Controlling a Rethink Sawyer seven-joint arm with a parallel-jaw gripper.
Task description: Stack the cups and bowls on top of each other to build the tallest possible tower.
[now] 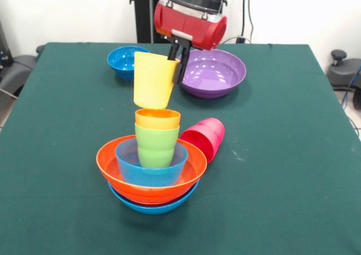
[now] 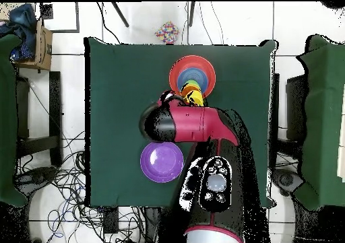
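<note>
one glossy yellow plastic cup (image 1: 154,79) hangs in the air, gripped by the red and black arm's gripper (image 1: 175,63): the dark fingers (image 1: 181,67) are clamped on its rim at the right side in the front view, one finger inside the rim and one outside. the cup is upright, tilted slightly, its base just above the open mouth of the small glossy orange cup (image 1: 158,119) and not touching it as far as the front view shows.

that orange cup sits in the light green glossy cup (image 1: 156,146), which stands in a small light-blue plastic bowl (image 1: 151,167). this bowl rests in a wide orange plastic bowl (image 1: 151,179), and under it a wide light-blue bowl (image 1: 153,206) shows its rim; together they make the tower (image 1: 153,162), standing on the green-clothed table (image 1: 282,170) toward the edge nearest the front camera, about midway along it.

a magenta-pink plastic cup (image 1: 205,137) lies on its side just beside the tower, touching or nearly touching the orange bowl's rim.

toward the opposite edge stand a large glossy purple bowl (image 1: 213,72) and a smaller dark-blue bowl (image 1: 126,60), apart from each other, both empty.

in the overhead view the arm covers only part of the tower; the purple bowl (image 2: 162,162) lies clear beside it.
</note>
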